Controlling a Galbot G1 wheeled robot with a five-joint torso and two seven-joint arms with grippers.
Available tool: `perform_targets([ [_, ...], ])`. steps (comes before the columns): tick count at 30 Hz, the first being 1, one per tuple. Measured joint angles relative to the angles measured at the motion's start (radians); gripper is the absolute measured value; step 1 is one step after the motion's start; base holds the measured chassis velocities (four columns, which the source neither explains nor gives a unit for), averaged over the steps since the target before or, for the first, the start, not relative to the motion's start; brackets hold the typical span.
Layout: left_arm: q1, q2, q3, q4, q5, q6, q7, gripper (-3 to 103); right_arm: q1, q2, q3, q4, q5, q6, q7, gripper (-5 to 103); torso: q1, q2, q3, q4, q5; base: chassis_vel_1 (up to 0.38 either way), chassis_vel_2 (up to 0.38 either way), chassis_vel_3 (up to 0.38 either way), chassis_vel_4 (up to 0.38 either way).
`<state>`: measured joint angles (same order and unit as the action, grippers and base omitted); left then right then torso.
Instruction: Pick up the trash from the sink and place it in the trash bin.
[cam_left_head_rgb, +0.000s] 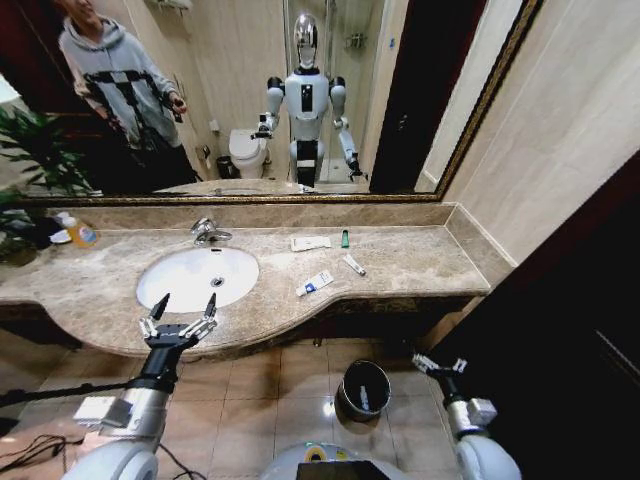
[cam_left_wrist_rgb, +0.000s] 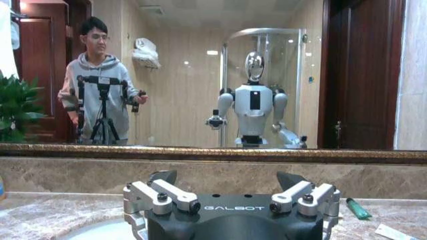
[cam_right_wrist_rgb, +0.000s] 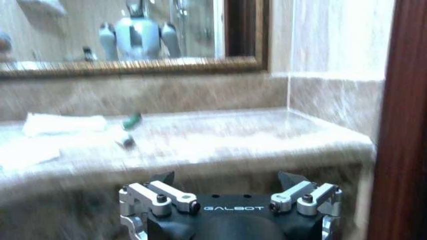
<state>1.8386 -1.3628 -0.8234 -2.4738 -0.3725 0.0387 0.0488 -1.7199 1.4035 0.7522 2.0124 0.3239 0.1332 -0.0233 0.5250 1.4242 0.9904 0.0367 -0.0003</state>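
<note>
Orange bottle (cam_left_head_rgb: 80, 234), potted plant (cam_left_head_rgb: 35, 160)

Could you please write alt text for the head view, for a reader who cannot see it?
A marble countertop holds a white oval sink and scattered trash: two white tubes, a flat packet and a green piece. The open left gripper hovers at the counter's front edge, the open right gripper hangs low beside the black trash bin.

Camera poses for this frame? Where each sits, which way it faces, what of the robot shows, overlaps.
Head: on the head, looking forward and down at the sink counter and trash bin; left gripper and right gripper show, both open.
Left wrist: behind the open left gripper, facing the mirror.
Right wrist: behind the open right gripper, facing the counter's far end.
Shared: all three see the green piece.
</note>
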Motion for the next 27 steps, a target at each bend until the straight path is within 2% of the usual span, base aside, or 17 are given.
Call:
perform_targets([
  [4, 0.0, 0.0, 0.0, 0.0, 0.0, 0.0, 0.0, 100, 0.039, -0.028, -0.048, 0.101, 0.017, -0.076, 0.017, 100, 0.0, 0.0, 0.0, 0.0, 0.0001, 0.0, 0.0, 0.0, 0.0],
  [9, 0.0, 0.0, 0.0, 0.0, 0.0, 0.0, 0.0, 100, 0.088, -0.062, -0.078, 0.111, 0.01, -0.102, 0.016, 100, 0.0, 0.0, 0.0, 0.0002, 0.0004, 0.0, 0.0, 0.0, 0.0],
  [12, 0.0, 0.0, 0.0, 0.0, 0.0, 0.0, 0.0, 100, 0.156, -0.131, -0.114, 0.104, 0.015, -0.129, 0.003, 100, 0.0, 0.0, 0.0, 0.0001, 0.0003, 0.0, 0.0, 0.0, 0.0],
  [13, 0.0, 0.0, 0.0, 0.0, 0.0, 0.0, 0.0, 100, 0.156, -0.131, -0.114, 0.104, 0.015, -0.129, 0.003, 100, 0.0, 0.0, 0.0, 0.0001, 0.0003, 0.0, 0.0, 0.0, 0.0],
  [15, 0.0, 0.0, 0.0, 0.0, 0.0, 0.0, 0.0, 100, 0.199, -0.178, -0.139, 0.078, 0.025, -0.141, -0.004, 100, 0.0, 0.0, 0.0, 0.0001, 0.0003, 0.0, 0.0, 0.0, 0.0],
  [19, 0.0, 0.0, 0.0, 0.0, 0.0, 0.0, 0.0, 100, 0.263, -0.228, -0.175, 0.024, 0.035, -0.161, -0.004, 100, 0.0, 0.0, 0.0, 0.0, 0.0003, 0.0, 0.0, 0.0, 0.0],
  [27, 0.0, 0.0, 0.0, 0.0, 0.0, 0.0, 0.0, 100, 0.445, -0.282, -0.291, -0.118, 0.031, -0.174, -0.034, 100, 0.0, 0.0, 0.0, 0.0001, 0.0005, 0.0, 0.0, 0.0, 0.0],
])
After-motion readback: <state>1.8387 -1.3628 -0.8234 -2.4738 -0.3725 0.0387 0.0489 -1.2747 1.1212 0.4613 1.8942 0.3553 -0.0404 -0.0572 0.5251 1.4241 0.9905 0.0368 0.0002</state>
